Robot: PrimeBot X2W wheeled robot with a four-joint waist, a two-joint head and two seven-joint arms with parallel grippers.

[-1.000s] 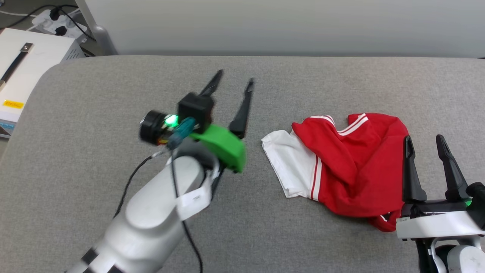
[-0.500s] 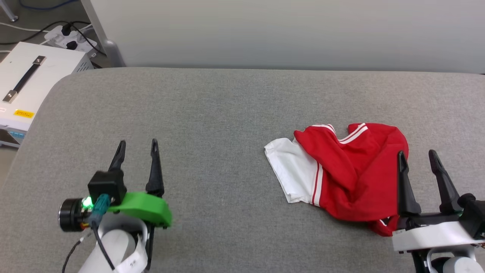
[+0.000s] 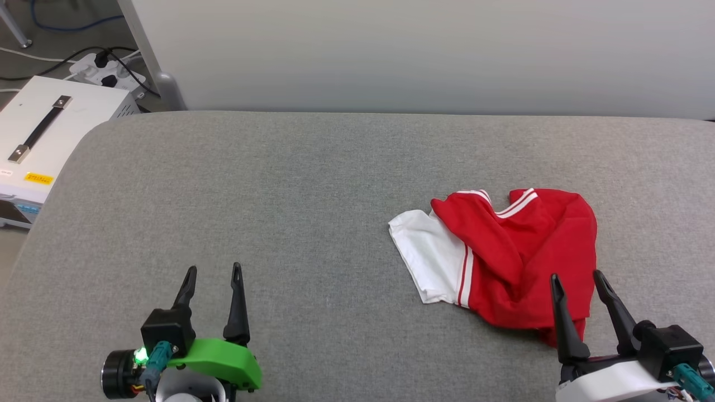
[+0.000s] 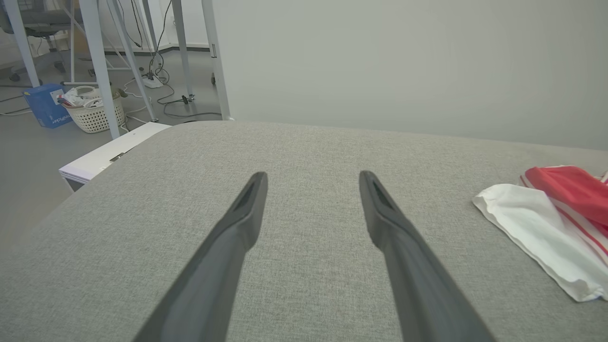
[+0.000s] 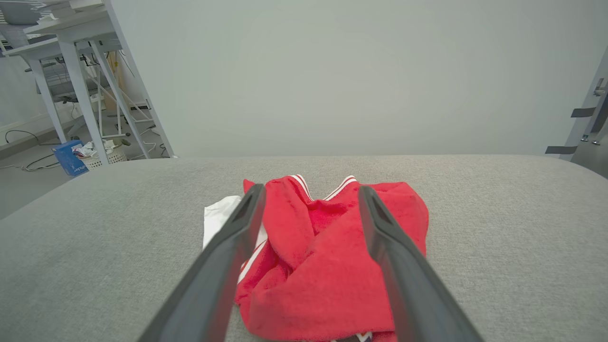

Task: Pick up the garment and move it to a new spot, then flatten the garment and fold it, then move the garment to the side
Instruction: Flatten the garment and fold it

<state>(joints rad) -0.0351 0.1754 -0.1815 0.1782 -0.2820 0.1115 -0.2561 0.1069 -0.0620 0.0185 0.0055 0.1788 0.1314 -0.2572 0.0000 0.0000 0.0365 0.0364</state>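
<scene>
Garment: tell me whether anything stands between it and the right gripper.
Nothing visible does. The right gripper is open by the near edge of the garment, which lies straight ahead of it on the grey table.

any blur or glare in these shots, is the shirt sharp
Head view: even soft light, no harsh shadows, shirt crisp. Left wrist view: wide-angle stretch, left gripper soft toward the lens. Right wrist view: right gripper soft near the lens, shirt sharp.
</scene>
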